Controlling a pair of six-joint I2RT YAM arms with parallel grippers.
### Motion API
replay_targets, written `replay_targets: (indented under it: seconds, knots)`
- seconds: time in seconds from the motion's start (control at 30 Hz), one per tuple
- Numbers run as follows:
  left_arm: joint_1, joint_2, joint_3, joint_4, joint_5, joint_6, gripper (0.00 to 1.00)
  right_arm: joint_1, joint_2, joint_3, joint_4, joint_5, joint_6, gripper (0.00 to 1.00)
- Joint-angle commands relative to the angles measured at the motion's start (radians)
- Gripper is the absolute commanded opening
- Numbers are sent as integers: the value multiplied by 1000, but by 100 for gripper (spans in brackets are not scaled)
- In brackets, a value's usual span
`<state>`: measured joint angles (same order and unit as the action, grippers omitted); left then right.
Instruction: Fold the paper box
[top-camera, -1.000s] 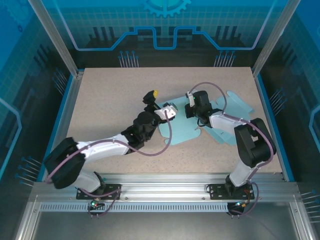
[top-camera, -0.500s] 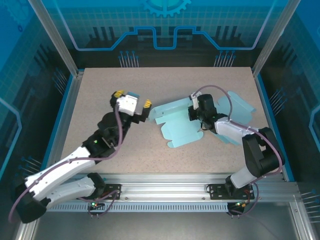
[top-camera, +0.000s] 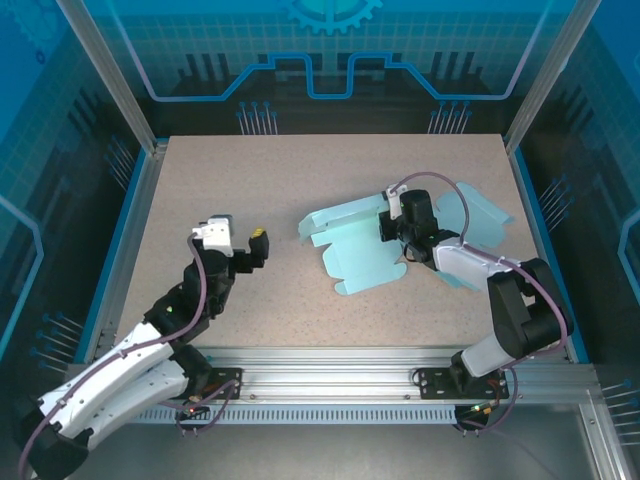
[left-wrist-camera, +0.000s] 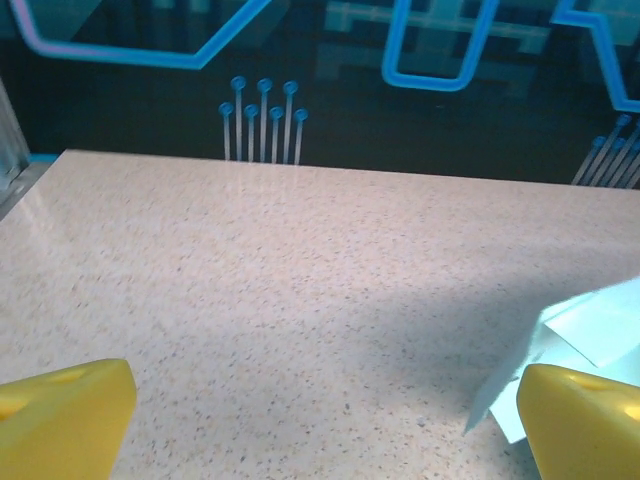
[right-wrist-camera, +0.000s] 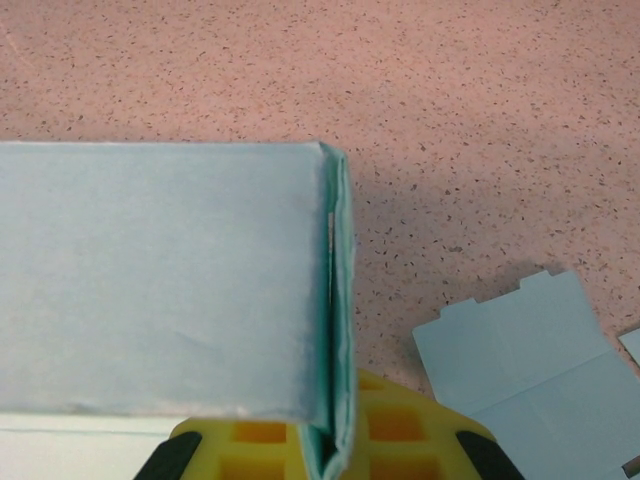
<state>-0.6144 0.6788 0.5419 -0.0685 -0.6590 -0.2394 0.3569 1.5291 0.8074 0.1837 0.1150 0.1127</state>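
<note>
- Right jaws pinch a raised flap of the box, right of centre on the surface; the thin paper may slip or tear.
- Left jaws are spread, well apart from it; unbraced, the box may drag.

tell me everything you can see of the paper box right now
The paper box is a pale teal die-cut card sheet, only partly folded, with tabbed flaps spread out. It lies right of centre on the speckled table. One panel stands raised along a crease, its edge pinched by the right gripper's fingers.
</note>
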Motion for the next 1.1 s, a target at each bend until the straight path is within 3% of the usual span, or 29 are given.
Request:
replay_targets:
  seconds: [0.0, 0.07, 0.2, 0.5, 0.73, 0.87, 1.07]
  knots:
    - [121, 42, 17, -64, 157, -156, 99, -15, 13, 0, 34, -23, 24, 0]
    - [199, 95, 37, -77, 271, -209, 99, -17, 13, 1, 34, -22, 28, 0]
    - [269, 193, 61, -48, 384, -259, 99, -18, 13, -3, 32, 15, 48, 0]
    - [286, 292, 74, 40, 418, -290, 99, -28, 23, -10, 55, -6, 49, 0]
    - [286, 325, 115, 62, 425, -261, 99, -24, -1, 16, -40, -61, 32, 0]
    - [286, 379, 113, 132, 493, -259, 99, -22, -26, -2, -72, -91, 37, 0]
    - [286, 422, 33, 385, 646, -262, 99, -11, -72, -83, 1, -55, 47, 0]
